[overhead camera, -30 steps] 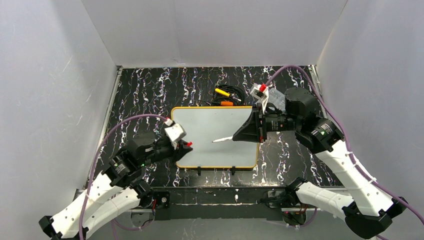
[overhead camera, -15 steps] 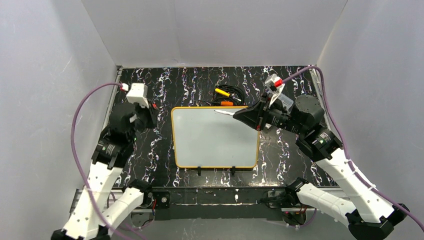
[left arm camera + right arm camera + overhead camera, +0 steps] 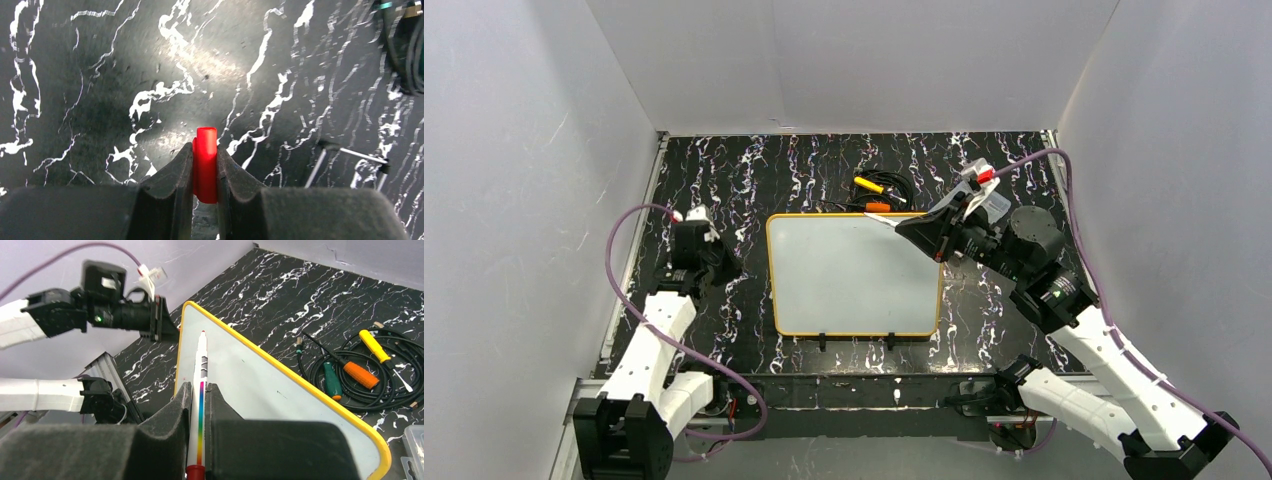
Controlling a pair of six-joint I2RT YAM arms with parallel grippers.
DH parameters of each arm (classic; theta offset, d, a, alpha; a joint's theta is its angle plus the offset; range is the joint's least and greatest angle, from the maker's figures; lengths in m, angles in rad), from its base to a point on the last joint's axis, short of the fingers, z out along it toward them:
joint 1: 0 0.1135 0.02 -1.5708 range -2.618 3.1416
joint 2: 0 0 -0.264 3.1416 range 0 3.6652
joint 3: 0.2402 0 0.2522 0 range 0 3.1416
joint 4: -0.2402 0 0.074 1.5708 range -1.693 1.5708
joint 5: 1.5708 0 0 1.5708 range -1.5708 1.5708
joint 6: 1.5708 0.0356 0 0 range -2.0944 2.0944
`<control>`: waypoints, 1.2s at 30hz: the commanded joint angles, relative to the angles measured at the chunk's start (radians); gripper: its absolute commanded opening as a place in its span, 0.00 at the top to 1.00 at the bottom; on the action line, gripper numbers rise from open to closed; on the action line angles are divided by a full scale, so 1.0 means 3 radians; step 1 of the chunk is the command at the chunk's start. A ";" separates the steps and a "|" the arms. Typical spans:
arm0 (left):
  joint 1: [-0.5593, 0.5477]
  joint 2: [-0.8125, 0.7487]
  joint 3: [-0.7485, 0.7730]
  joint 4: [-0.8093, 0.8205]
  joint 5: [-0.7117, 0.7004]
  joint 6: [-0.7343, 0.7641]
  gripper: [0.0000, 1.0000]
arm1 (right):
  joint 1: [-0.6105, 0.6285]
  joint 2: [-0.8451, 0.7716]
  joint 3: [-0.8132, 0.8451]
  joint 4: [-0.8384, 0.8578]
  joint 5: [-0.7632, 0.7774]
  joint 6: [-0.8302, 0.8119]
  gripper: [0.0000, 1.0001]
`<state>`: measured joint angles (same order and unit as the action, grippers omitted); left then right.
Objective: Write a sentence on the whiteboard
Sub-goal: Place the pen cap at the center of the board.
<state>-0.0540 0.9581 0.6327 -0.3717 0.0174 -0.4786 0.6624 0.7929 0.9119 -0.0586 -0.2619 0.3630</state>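
The whiteboard (image 3: pixel 854 285) lies flat mid-table, glossy white with a yellow rim (image 3: pixel 300 390). No lettering of the sentence shows on its face. My right gripper (image 3: pixel 904 224) hovers over the board's far right part, shut on a white marker (image 3: pixel 201 365) with a rainbow stripe. The marker's red tip (image 3: pixel 202 333) is bare and points toward the left arm. My left gripper (image 3: pixel 727 265) sits left of the board above bare table. In the left wrist view it (image 3: pixel 205 150) is shut on a red marker cap (image 3: pixel 205 167).
Behind the board lie a yellow-handled screwdriver (image 3: pixel 375 345), an orange one (image 3: pixel 359 374), a green one (image 3: pixel 331 381) and a coiled black cable (image 3: pixel 400 390). A small clear plastic box (image 3: pixel 996 205) sits by the right wrist. Grey walls enclose three sides.
The left arm pulled back from the board's left edge to the table beside it, cap still held. The right gripper carried the marker from mid-board toward the far edge.
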 commanded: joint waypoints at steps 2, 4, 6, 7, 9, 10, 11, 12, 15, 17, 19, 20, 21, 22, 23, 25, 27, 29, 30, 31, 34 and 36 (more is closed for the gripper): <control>0.0012 0.0084 -0.0211 0.0251 -0.0246 -0.0269 0.94 | 0.0026 -0.0068 -0.0037 0.0215 0.0081 -0.0067 0.99; 0.0016 0.0170 -0.0289 0.0332 -0.0223 -0.0280 0.89 | 0.0030 -0.0071 -0.0076 0.0213 0.0104 -0.0084 0.99; 0.0016 0.0277 -0.0324 0.0377 -0.0196 -0.0291 0.85 | 0.0041 -0.0070 -0.0099 0.0204 0.0121 -0.0090 0.99; 0.0016 0.0332 -0.0340 0.0391 -0.0187 -0.0293 0.83 | 0.0048 -0.0066 -0.0112 0.0205 0.0125 -0.0089 0.99; 0.0016 0.0413 -0.0365 0.0424 -0.0178 -0.0309 0.82 | 0.0062 -0.0069 -0.0129 0.0205 0.0133 -0.0093 0.99; 0.0016 0.0431 -0.0377 0.0439 -0.0176 -0.0314 0.80 | 0.0066 -0.0068 -0.0133 0.0201 0.0143 -0.0095 0.99; 0.0016 0.0436 -0.0385 0.0446 -0.0179 -0.0323 0.77 | 0.0075 -0.0064 -0.0134 0.0200 0.0153 -0.0100 0.99; 0.0016 0.0440 -0.0382 0.0443 -0.0183 -0.0339 0.72 | 0.0077 -0.0064 -0.0134 0.0200 0.0157 -0.0112 0.99; 0.0016 0.0392 -0.0359 0.0373 -0.0238 -0.0405 0.41 | 0.0108 -0.0060 -0.0123 0.0077 0.0188 -0.0134 0.99; 0.0016 0.0323 -0.0326 0.0292 -0.0285 -0.0435 0.23 | 0.0126 -0.0067 -0.0121 0.0040 0.0221 -0.0142 0.99; 0.0020 0.0215 -0.0235 0.0150 -0.0330 -0.0432 0.07 | 0.0143 -0.0084 -0.0105 0.0000 0.0255 -0.0154 0.99; 0.0020 0.0156 -0.0147 0.0057 -0.0342 -0.0401 0.04 | 0.0151 -0.0083 -0.0089 -0.0023 0.0280 -0.0159 0.99; 0.0024 0.0098 -0.0069 -0.0046 -0.0347 -0.0377 0.03 | 0.0156 -0.0086 -0.0078 -0.0049 0.0295 -0.0161 0.99; 0.0029 0.0033 0.0024 -0.0138 -0.0349 -0.0337 0.02 | 0.0162 -0.0086 -0.0059 -0.0072 0.0310 -0.0166 0.99; 0.0036 -0.0027 0.0119 -0.0236 -0.0338 -0.0278 0.02 | 0.0168 -0.0081 -0.0042 -0.0091 0.0325 -0.0171 0.99; 0.0070 -0.0127 0.0333 -0.0454 -0.0330 -0.0144 0.02 | 0.0181 -0.0074 -0.0026 -0.0115 0.0346 -0.0168 0.99; 0.0133 -0.0205 0.0562 -0.0607 -0.0314 0.0014 0.02 | 0.0210 -0.0065 -0.0028 -0.0114 0.0368 -0.0153 0.99; 0.0174 -0.0243 0.0784 -0.0719 -0.0201 0.0179 0.02 | 0.0239 -0.0044 -0.0017 -0.0112 0.0377 -0.0133 0.99; 0.0264 -0.0265 0.0889 -0.0736 -0.0096 0.0261 0.02 | 0.0256 -0.0034 -0.0011 -0.0109 0.0384 -0.0120 0.99; 0.0319 -0.0290 0.0978 -0.0719 0.0113 0.0332 0.02 | 0.0280 -0.0020 -0.0005 -0.0096 0.0398 -0.0109 0.99; 0.0427 -0.0367 0.1164 -0.0510 0.0891 0.0408 0.02 | 0.0366 0.0000 -0.0005 -0.0031 0.0491 -0.0083 0.99; 0.0478 -0.0357 0.1225 -0.0267 0.1602 0.0367 0.02 | 0.0450 0.0042 0.0005 0.0010 0.0581 -0.0069 0.99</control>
<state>0.0624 0.8642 0.9485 -0.5068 0.1162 -0.4156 0.7601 0.7940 0.8696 -0.1097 -0.1440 0.3370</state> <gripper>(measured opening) 0.982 0.146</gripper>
